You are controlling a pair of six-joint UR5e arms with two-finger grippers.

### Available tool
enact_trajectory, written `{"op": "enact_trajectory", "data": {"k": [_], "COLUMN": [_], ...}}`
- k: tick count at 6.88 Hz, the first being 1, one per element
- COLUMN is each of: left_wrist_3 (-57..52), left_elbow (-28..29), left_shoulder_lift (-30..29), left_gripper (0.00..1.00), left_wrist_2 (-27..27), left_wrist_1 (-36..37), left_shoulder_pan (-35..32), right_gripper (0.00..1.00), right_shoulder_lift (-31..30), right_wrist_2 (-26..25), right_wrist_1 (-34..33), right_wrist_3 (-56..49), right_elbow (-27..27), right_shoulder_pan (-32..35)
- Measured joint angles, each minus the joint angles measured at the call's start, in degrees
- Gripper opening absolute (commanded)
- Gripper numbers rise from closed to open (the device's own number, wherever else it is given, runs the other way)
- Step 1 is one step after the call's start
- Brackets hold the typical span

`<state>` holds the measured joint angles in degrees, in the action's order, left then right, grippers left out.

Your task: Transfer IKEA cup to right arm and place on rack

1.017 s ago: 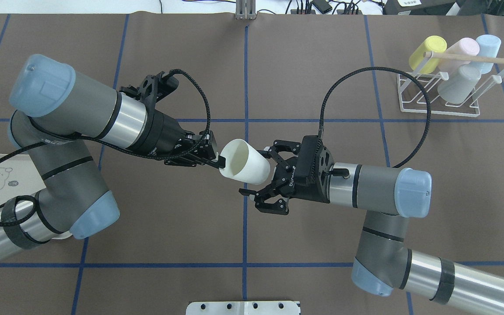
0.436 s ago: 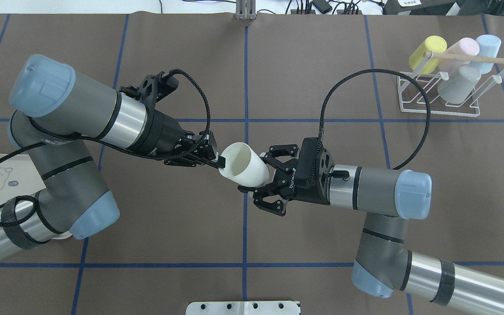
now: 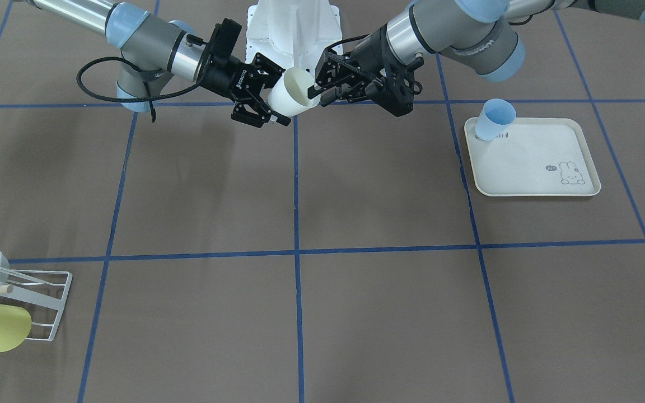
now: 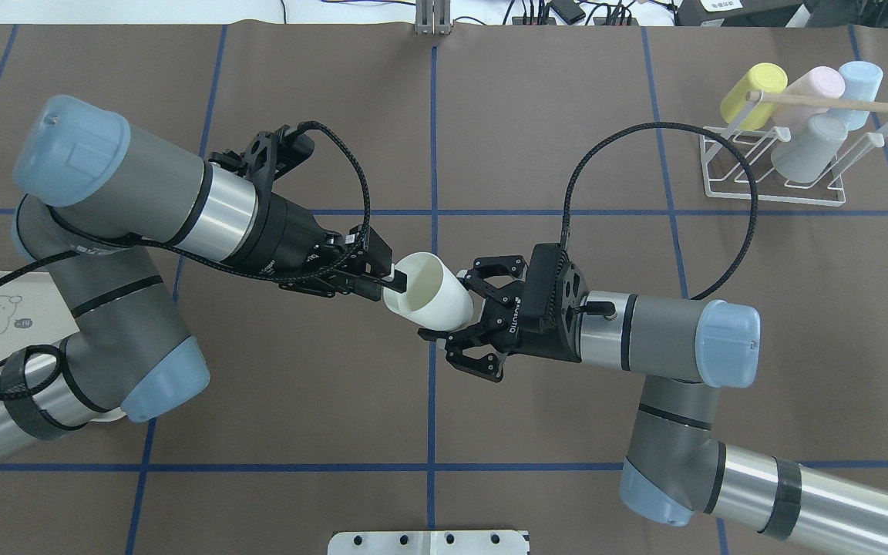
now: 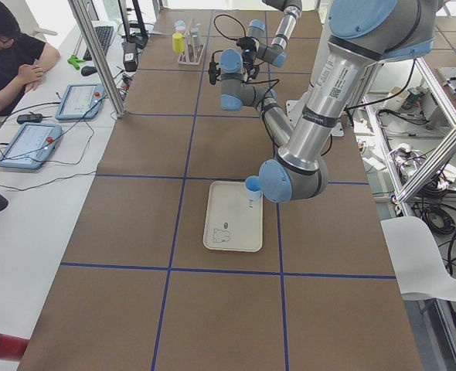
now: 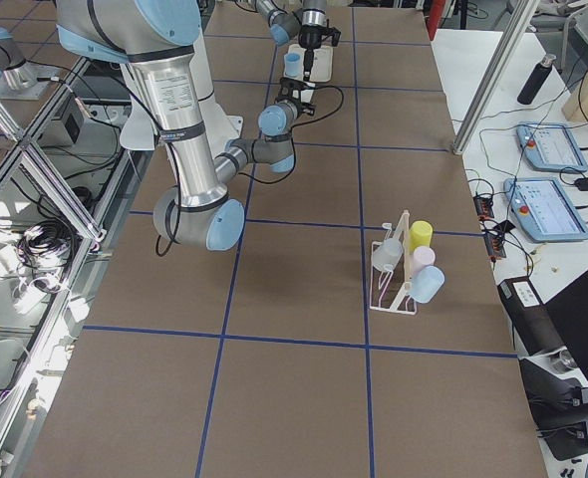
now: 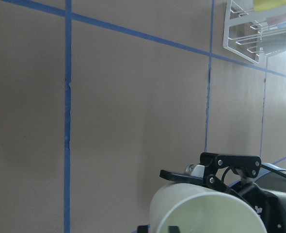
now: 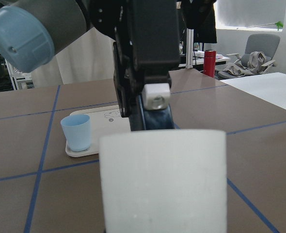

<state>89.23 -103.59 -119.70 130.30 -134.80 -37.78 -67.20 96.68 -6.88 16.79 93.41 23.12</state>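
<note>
The white IKEA cup (image 4: 436,297) hangs on its side above the table's middle, between both grippers. My left gripper (image 4: 395,281) is opening at its rim, one finger inside the mouth. The right arm's gripper (image 4: 444,304) is shut on the cup's base end, one finger on each side. The front-facing view shows the same: cup (image 3: 289,92), left gripper (image 3: 312,89), right gripper (image 3: 275,92). The cup fills the bottom of the right wrist view (image 8: 162,179) and of the left wrist view (image 7: 206,213). The white wire rack (image 4: 775,193) stands at the far right.
Yellow, pink, blue and grey cups hang on the rack under its wooden dowel (image 4: 837,102). A cream rabbit-print tray (image 3: 529,168) by the left arm carries a blue cup (image 3: 495,117). A person (image 5: 11,54) sits at a side desk.
The right gripper's fingers closed in on the cup's base. The cup shifted slightly, and the left gripper began to open.
</note>
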Motion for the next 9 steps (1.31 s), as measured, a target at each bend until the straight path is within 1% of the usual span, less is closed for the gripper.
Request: {"op": "enact_trajectory", "data": {"k": [1, 2, 4, 5, 6, 7, 8, 9], "left_wrist_3": [0.08, 0.18, -0.46, -2.04, -6.13, -12.26, -19.77, -28.21], "left_elbow": [-0.39, -0.77, -1.38, -1.98, -3.29, -5.75, -9.45, -13.67], "left_shoulder_lift": [0.12, 0.42, 1.79, 2.57, 3.52, 4.2, 5.31, 8.5], "left_gripper": [1.0, 1.0, 1.0, 1.0, 1.0, 1.0, 1.0, 1.0], "left_wrist_2": [-0.04, -0.08, -0.06, -0.15, -0.27, -0.73, -1.87, -3.06], "left_wrist_1": [0.23, 0.9, 5.04, 8.53, 13.94, 21.32, 29.93, 36.97], "left_shoulder_pan": [-0.35, -1.14, -3.76, -4.83, -6.14, -7.78, -9.47, -11.48], "right_gripper": [0.3, 0.29, 0.2, 0.15, 0.1, 0.02, 0.0, 0.0], "right_shoulder_lift": [-0.11, -0.36, -1.76, -2.47, -2.85, -3.11, -3.92, -6.1], "right_wrist_2": [-0.07, -0.29, -1.69, -2.08, -2.22, -2.24, -2.22, -2.23], "right_wrist_1": [0.0, -0.26, -2.37, -5.25, -9.63, -14.36, -18.58, -23.13], "right_wrist_3": [-0.02, -0.3, -3.19, -5.48, -8.08, -10.7, -14.02, -19.13], "right_elbow": [-0.07, -0.12, -0.15, -0.02, 0.27, 0.62, 1.13, 2.73], "right_shoulder_pan": [0.01, 0.19, 1.4, 2.59, 4.33, 6.44, 8.48, 10.47]}}
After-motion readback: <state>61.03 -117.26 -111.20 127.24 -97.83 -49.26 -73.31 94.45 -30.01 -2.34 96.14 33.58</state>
